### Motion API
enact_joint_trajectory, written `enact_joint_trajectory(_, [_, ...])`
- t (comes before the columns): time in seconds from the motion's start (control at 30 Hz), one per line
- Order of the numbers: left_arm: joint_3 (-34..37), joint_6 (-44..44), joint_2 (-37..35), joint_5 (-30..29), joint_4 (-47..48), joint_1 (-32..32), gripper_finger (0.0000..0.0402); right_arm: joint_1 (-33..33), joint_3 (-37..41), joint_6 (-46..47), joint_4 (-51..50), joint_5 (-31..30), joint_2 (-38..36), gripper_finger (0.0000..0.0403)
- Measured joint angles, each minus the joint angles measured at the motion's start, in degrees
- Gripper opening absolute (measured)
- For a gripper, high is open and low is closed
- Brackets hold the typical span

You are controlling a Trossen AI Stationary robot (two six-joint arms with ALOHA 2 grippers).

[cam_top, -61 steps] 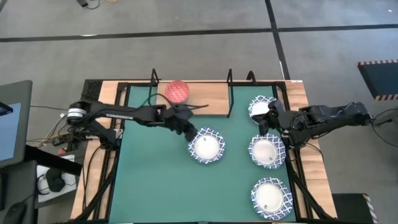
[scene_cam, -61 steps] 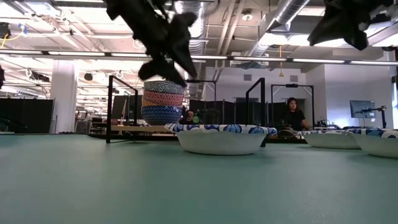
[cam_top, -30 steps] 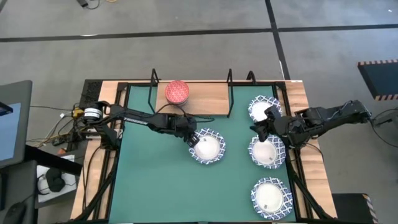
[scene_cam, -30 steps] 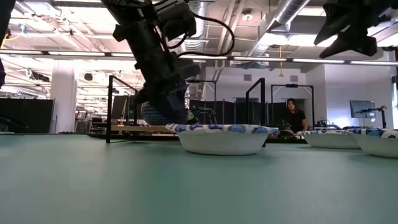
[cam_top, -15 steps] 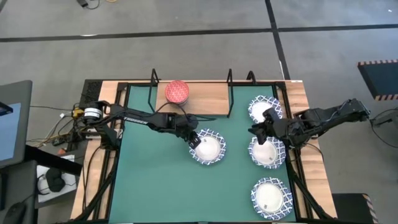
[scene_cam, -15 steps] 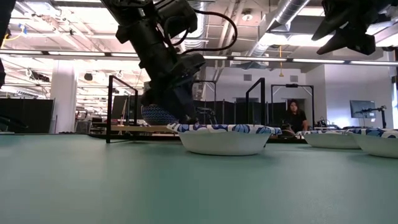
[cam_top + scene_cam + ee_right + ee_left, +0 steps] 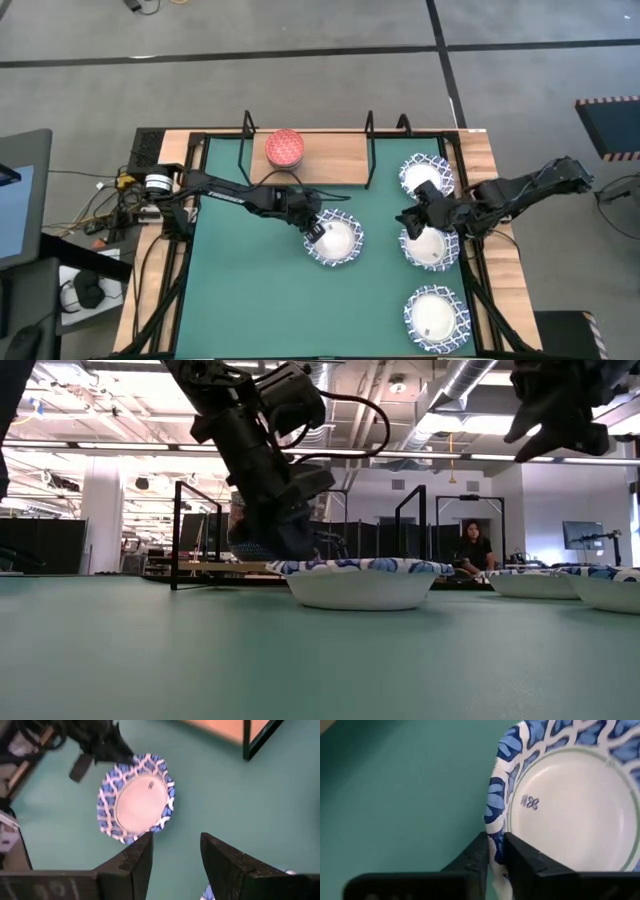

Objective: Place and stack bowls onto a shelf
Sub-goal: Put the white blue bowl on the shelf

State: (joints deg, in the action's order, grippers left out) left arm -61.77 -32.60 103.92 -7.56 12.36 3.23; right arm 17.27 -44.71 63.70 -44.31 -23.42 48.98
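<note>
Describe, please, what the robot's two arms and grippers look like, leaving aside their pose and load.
Both arms are dark, slender and jointed. The left gripper has two flat black fingers set on a black crossbar; a black cable loops along its arm, and a white-and-silver collar sits near the base. The right gripper has broader, wedge-shaped black fingers on the same kind of bar.

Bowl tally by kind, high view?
White bowls with blue-patterned rims: 4
Stack of small bowls on the shelf, red one on top: 1 stack, count within not visible from above
Total: 4 bowls plus 1 stack
</note>
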Motion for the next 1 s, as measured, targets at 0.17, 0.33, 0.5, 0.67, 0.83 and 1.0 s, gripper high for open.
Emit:
enact_joint_trajectory(0.17, [-2.64, -1.52, 0.25, 1.32, 3.05, -0.31, 0.0006, 2.78, 0.02, 0.82, -0.27, 1.17, 3.04, 0.0189])
enact_joint_trajectory(0.33, [-11.93, 3.41, 0.23, -1.33, 11.4, -0.91, 0.0001, 6.67, 0.03, 1.94, -0.42, 1.53, 4.07, 0.0189])
enact_joint_trajectory(0.5, [-24.37, 14.94, 0.17, -6.54, 19.81, 0.56, 0.0, 9.64, -0.02, 2.61, -0.22, 1.48, 3.89, 0.0189])
enact_joint_trajectory(0.67, [-36.17, 28.94, 0.06, -7.22, 28.46, 6.94, 0.0, 10.28, -0.02, 4.36, 0.06, 1.51, 3.86, 0.0189])
enact_joint_trajectory(0.83, [-41.11, 37.62, 0.06, -3.13, 28.77, 16.19, 0.0, 9.71, -0.02, 4.98, 2.24, -0.42, 3.85, 0.0189])
enact_joint_trajectory(1.0, [-41.21, 41.33, 0.89, 2.47, 27.16, 24.88, 0.0, 6.03, -0.02, 5.02, 5.72, -2.7, 3.85, 0.0189])
